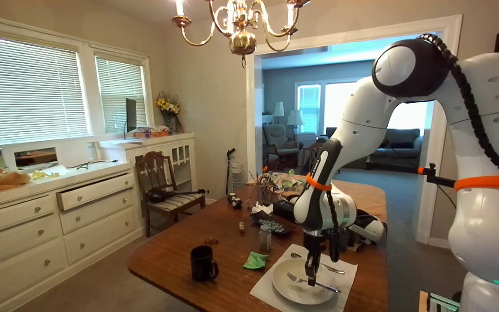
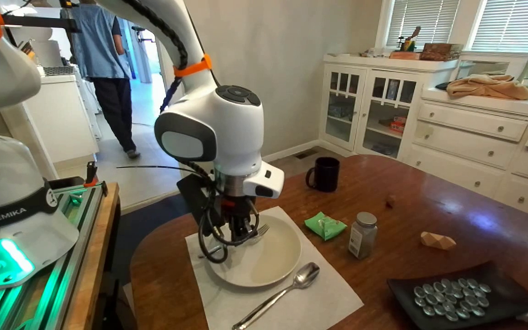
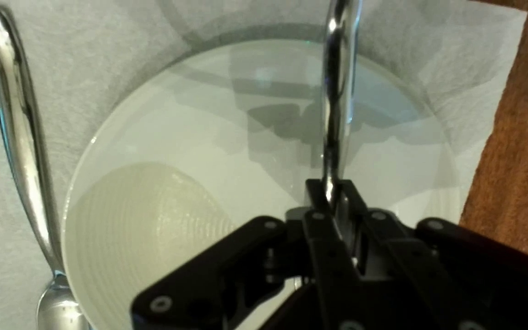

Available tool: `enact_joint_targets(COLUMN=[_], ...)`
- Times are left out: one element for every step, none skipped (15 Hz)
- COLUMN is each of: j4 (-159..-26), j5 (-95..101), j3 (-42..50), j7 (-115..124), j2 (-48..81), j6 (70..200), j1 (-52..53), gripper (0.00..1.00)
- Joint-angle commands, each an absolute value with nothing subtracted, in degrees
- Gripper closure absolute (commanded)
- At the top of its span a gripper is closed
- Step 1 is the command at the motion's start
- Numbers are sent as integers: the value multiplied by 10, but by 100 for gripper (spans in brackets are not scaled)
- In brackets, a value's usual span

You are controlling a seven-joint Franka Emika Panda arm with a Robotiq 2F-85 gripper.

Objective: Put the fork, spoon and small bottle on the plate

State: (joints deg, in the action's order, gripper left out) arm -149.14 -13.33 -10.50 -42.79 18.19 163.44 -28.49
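Note:
My gripper is shut on the fork, gripping its handle over the white plate. In both exterior views the fork lies across the plate, tines toward the plate's middle; whether it touches the plate is unclear. The spoon rests on the pale placemat beside the plate, and its handle runs along the left of the wrist view. Upright on the bare wood past the placemat stands the small bottle, clear with a grey lid, apart from the gripper.
A green packet lies between the small bottle and a black mug. Beyond are a tan faceted block and a black tray of glass beads. The placemat spreads under the plate. A person is in the background.

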Motion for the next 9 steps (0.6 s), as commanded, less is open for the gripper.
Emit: enact_joint_targets(j4=[-1475,-1471,-1466,-1461,-1454,-1444,-1437,-1429,-1420], j5=[-144,-148,-146,-140,-138,-133,-125,-120,-115], j3=[-90,-89,-88,-85,-83,-79,-72,-67,-64], j7=[-422,-424,-430,-428,-425,-421,-414,-410,-407], j2=[190,193,198,203,207,215,222,229,238], j6=[1603,1607,1612,1619,1615,1613,1612,1612,1615], j1=[-267,-266,-265,-260,-257,-253,-245,-238,-232], gripper=[97,97,97,97,97,97,97,97,97])
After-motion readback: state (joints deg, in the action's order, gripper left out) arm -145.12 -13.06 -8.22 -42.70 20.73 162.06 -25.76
